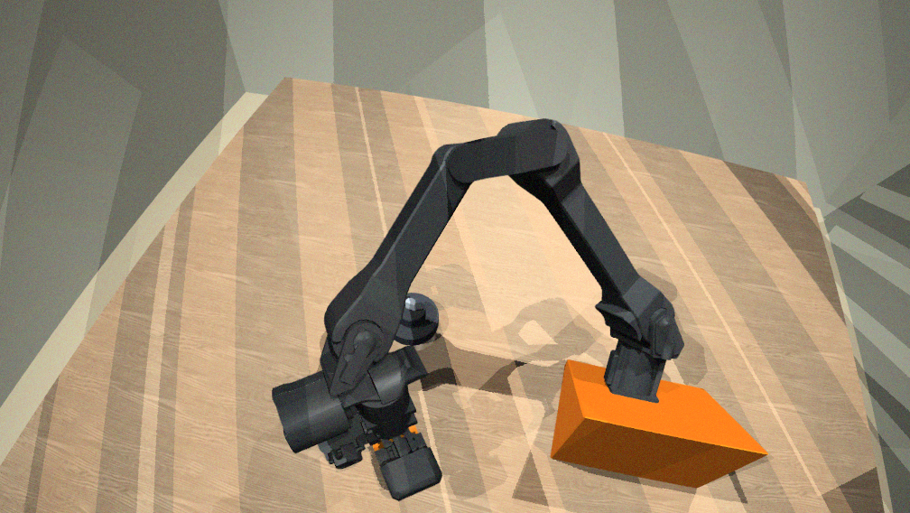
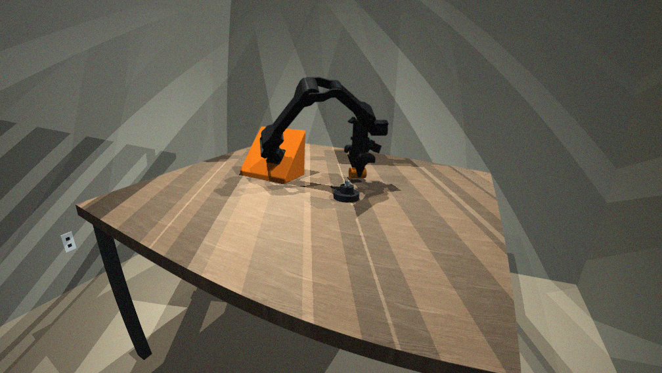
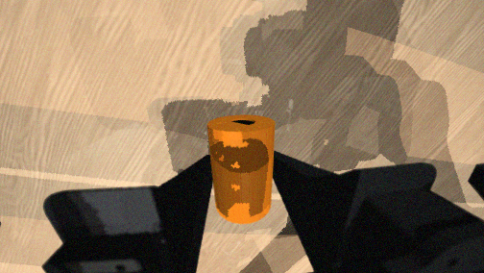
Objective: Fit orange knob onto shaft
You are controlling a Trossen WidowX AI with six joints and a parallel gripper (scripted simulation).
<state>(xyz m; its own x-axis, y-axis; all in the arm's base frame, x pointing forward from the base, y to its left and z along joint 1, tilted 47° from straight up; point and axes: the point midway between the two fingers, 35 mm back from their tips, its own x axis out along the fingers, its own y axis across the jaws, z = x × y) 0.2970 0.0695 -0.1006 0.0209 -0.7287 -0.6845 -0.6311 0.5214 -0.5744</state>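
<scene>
The orange knob (image 1: 413,430) (image 2: 352,173) (image 3: 242,187) lies on its side between the fingers of my gripper (image 1: 394,439) (image 2: 358,172) (image 3: 240,159). The gripper is shut on it, one finger against each side. The wrist view shows a dark hole with a flat side in the knob's far end face. The knob is low over the table; whether it touches the wood is unclear. The round dark pedestal (image 1: 428,330) (image 2: 346,196) stands upright, with the silver shaft (image 1: 410,302) (image 2: 347,183) on top. In the exterior view it is nearer the camera and slightly left of the knob.
The orange wedge-shaped base (image 1: 662,449) (image 2: 295,161) carries the arm's foot. The arm (image 1: 407,242) (image 2: 296,104) arches over the wooden table (image 1: 209,299) (image 2: 278,240) and partly covers the pedestal in the top view. Strong shadows cross the wood.
</scene>
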